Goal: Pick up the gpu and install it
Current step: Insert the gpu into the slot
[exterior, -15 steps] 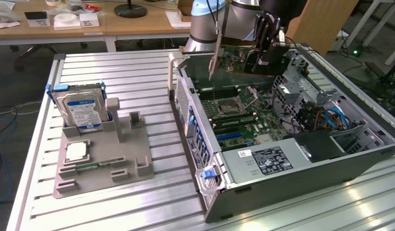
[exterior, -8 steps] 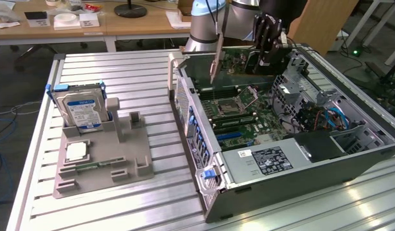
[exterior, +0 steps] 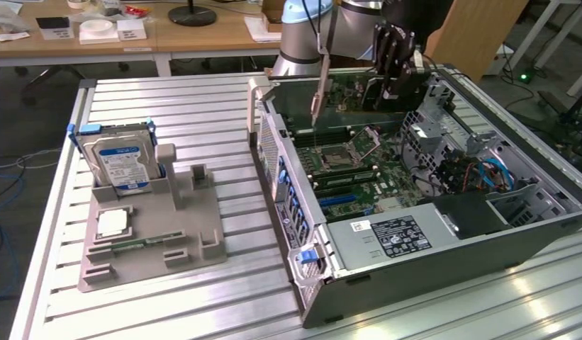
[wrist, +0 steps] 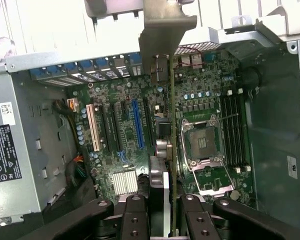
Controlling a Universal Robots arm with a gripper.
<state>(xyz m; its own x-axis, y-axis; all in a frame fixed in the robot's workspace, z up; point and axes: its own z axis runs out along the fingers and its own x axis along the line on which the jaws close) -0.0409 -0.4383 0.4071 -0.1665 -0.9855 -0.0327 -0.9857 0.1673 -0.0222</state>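
Note:
The gpu [exterior: 320, 81] hangs over the open computer case [exterior: 283, 212], its narrow silver-gray bracket pointing down toward the motherboard [exterior: 357, 188]. My gripper [exterior: 397, 60] is shut on the card's far end. In the wrist view the gpu [wrist: 172, 150] appears edge-on as a thin green line, with its bracket [wrist: 165, 35] at the case's rear wall. There the gripper [wrist: 165, 220] has black fingers [wrist: 136, 215] clamped on either side of the card. The card sits above the board, between the blue slot [wrist: 137, 122] and the processor socket [wrist: 200, 145], and touches no slot.
A blue-labelled hard drive [exterior: 120, 159] stands in a grey fixture [exterior: 168, 248] on the ribbed aluminium table [exterior: 196, 106], toward the exterior view's left. Inside the case are the power supply [exterior: 395, 237], a drive cage with cables [exterior: 471, 170] and memory slots [wrist: 232, 130].

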